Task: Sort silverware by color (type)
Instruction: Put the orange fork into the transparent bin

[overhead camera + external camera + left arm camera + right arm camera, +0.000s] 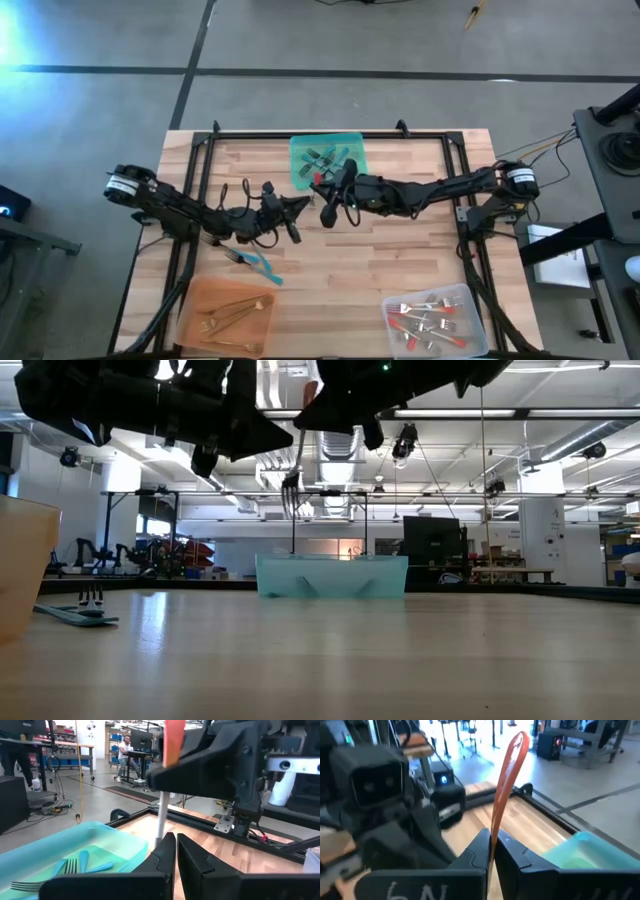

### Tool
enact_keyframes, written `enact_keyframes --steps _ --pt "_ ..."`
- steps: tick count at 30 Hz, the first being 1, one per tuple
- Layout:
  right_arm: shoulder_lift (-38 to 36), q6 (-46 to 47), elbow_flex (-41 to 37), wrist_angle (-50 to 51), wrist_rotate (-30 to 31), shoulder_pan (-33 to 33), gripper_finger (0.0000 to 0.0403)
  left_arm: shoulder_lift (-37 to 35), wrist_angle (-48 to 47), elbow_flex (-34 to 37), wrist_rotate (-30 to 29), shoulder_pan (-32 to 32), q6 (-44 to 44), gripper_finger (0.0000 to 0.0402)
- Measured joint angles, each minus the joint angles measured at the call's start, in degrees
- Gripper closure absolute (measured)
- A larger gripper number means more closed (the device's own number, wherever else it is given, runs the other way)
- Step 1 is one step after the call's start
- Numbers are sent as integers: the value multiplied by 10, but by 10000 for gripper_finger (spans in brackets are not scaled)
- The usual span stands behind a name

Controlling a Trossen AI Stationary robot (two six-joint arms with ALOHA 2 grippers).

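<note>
Near edge of the table in the high view: an orange tray [228, 318] at lower left holds gold utensils [232, 315], and a clear tray [436, 321] at lower right holds red-handled forks [428, 318]. Just above the orange tray, a teal-handled fork [252, 262] lies loose on the wooden table [400, 250]; in the low view it sits flat at left [80, 610], beside the orange tray wall [25, 560].

Mid-table, both arms meet near frame centre. The left gripper [298, 206] comes in from the left, fingers closed on the neck of a red-handled fork; the left wrist view shows the two dark fingers [159, 856] holding it at the tips. The right gripper [325, 205] comes in from the right, just beside the left one, and is clamped on the same red-handled fork [507, 780]. In the right wrist view the coral handle rises straight out from between the closed fingers [480, 847]. In the low view the fork [294, 475] hangs upright, tines down, well above the table, under the dark gripper bodies at top centre. The left wrist view shows the same fork [167, 780] at the left fingertips, held by the right gripper as well.

Farther back, the teal tray [328, 158] sits at upper centre with teal-handled utensils [328, 160] inside; it lies directly behind the held fork in the low view [332, 575]. A person sits in the room beyond [131, 755].
</note>
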State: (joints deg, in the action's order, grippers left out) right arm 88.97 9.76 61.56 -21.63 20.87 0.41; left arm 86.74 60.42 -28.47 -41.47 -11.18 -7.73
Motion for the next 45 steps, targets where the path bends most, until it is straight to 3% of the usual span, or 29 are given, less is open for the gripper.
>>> enact_keyframes --steps 4,9,12,18,23,31,34,38,45 --pt "-39 6 7 121 0 0 393 -1 -7 0 0 0 15 397" --pt "-93 107 87 466 -10 1 394 -2 -21 0 2 -3 27 376" --pt "-112 191 127 599 -42 16 394 -3 -28 0 2 -3 27 366" --pt "-127 256 161 628 -135 99 394 -3 -80 1 1 -2 24 359" --pt "-115 302 168 665 -209 207 394 -3 -108 1 1 -2 -29 358" --pt "-89 459 167 783 -206 371 394 -8 -104 1 22 -4 -80 358" --pt "-75 521 166 818 -216 411 394 -12 -103 1 58 -4 -112 358" --pt "-57 548 158 819 -288 453 394 -13 -103 1 111 -6 -152 358" --pt "-20 537 156 868 -317 472 394 -13 -103 1 125 -22 -182 358"
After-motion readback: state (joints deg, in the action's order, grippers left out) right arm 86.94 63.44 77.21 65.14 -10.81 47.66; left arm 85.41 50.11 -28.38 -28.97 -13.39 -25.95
